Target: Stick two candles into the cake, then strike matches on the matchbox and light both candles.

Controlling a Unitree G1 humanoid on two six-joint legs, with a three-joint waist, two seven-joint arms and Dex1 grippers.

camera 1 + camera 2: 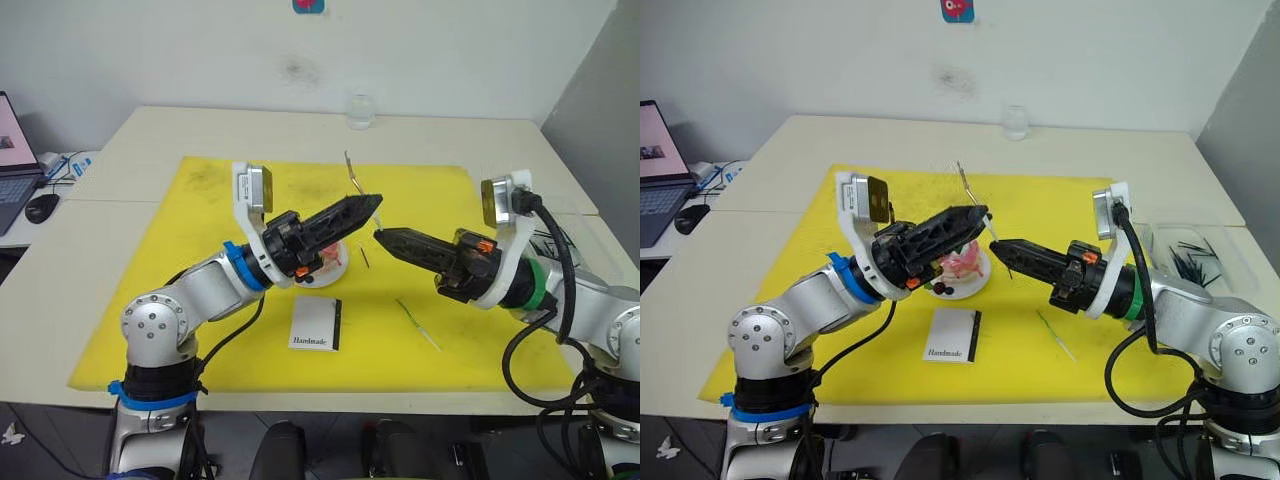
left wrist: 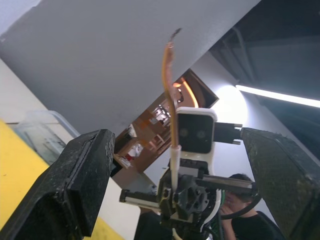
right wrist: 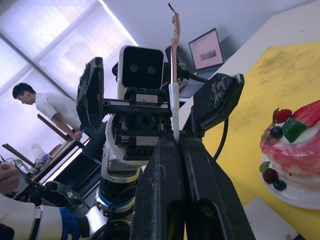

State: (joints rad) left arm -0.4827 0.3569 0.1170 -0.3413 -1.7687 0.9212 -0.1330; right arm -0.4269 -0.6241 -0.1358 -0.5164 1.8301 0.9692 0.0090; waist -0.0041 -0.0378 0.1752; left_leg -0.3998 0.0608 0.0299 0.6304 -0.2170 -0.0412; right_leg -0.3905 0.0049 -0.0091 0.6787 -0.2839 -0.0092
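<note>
Pinkish-orange and thin, one candle (image 3: 174, 55) stood nearly upright over the yellow mat (image 1: 200, 330), slightly wavy, with a white lower end and a dark tip. Its base was pinched between the fingers of the right gripper (image 1: 380, 236), which were pressed together on it, and the rest of the stick rose well clear above them.

On the left side, the left gripper (image 1: 372, 203) reached in over the cake (image 1: 962, 265) with its two black fingers (image 2: 75, 185) spread apart and holding nothing. From that wrist, the candle showed between the two fingers without touching either. The fingertips of the two grippers came close together above the mat, just beside the cake.

Small, round, pink and cream, the cake sat on a white plate (image 1: 975, 285) under the left gripper, with a red strawberry, a green piece and dark berries on top. Nearer the front edge of the mat lay the matchbox (image 1: 316, 324), flat and white, with a black strip along its right edge and the word "Handmade" on it.

Further right, the greenish candle (image 1: 418, 324) lay flat on the mat, below the right gripper and apart from it. Beyond the mat's right edge, a clear tray (image 1: 1230, 262) held short dark matches (image 1: 1192, 262).
</note>
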